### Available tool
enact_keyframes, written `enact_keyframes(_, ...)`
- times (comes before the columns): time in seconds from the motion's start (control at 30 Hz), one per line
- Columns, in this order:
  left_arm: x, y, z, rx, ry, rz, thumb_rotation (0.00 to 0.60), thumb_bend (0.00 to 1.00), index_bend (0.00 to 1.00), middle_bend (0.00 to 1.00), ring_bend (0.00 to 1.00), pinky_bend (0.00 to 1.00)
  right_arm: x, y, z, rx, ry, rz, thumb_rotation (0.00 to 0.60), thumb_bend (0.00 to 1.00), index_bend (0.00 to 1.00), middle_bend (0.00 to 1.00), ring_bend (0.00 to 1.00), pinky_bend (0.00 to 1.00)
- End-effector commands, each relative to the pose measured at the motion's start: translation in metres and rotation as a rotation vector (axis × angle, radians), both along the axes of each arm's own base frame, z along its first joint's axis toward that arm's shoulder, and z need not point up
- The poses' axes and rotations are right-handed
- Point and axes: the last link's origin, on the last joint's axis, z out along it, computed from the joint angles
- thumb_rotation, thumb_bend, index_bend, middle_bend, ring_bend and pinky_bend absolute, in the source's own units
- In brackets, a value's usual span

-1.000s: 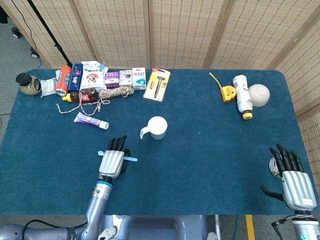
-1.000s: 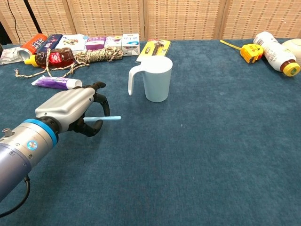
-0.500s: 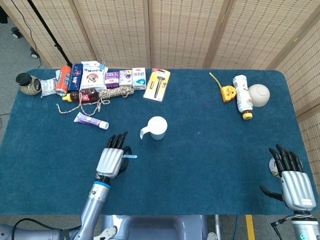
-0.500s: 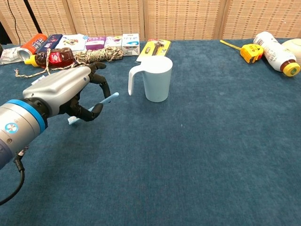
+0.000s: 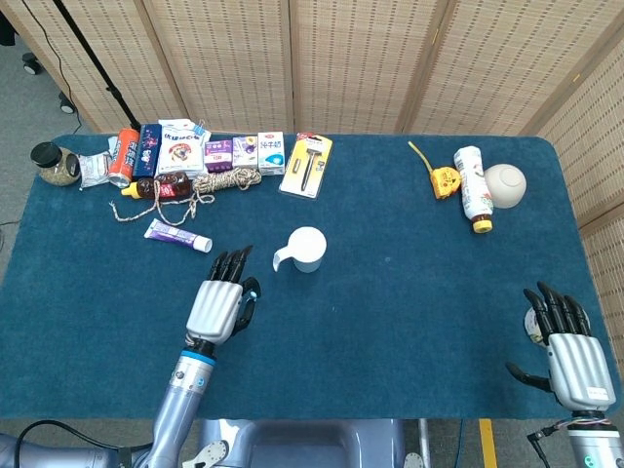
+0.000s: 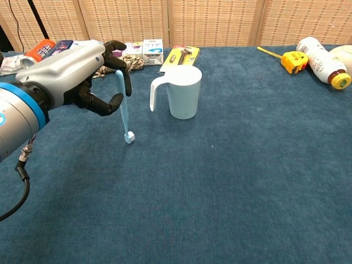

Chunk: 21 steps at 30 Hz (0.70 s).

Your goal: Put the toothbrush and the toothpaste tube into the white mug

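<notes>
The white mug (image 5: 308,250) (image 6: 184,91) stands upright mid-table, handle to the left. My left hand (image 5: 219,307) (image 6: 77,77) is raised left of the mug and pinches a light-blue toothbrush (image 6: 125,110) by its upper end. The brush hangs nearly straight down, head lowest, above the cloth and apart from the mug. In the head view only a blue speck of the toothbrush (image 5: 254,290) shows beside the fingers. The purple-and-white toothpaste tube (image 5: 177,235) lies flat behind the left hand. My right hand (image 5: 571,357) stays at the front right with fingers spread, holding nothing.
Along the back left lie a rope coil (image 5: 222,181), a brown bottle (image 5: 161,186), several small boxes and a yellow razor pack (image 5: 308,164). At the back right are a yellow tape measure (image 5: 446,181), a white bottle (image 5: 472,187) and a white bowl (image 5: 505,184).
My left hand has risen almost straight up. The toothbrush it holds has swung from lying level to hanging upright. The right hand has not moved.
</notes>
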Motion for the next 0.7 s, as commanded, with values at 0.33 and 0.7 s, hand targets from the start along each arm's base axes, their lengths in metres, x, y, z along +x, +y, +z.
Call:
enact_keyframes(0.33,0.022,0.006,0.024,0.049,-0.018,-0.022,0.6,0.5,0.51,0.0,0.0,0.0,0.0,0.001,0.001,-0.004,-0.003,0.0,0.6,0.0,0.0,0.0,0.0,0.0)
enact_keyframes(0.7,0.056,0.033,0.055,0.123,-0.03,-0.051,0.6,0.5,0.51,0.0,0.0,0.0,-0.002,-0.002,0.0,-0.001,-0.002,-0.013,0.6,0.0,0.0,0.0,0.0,0.0)
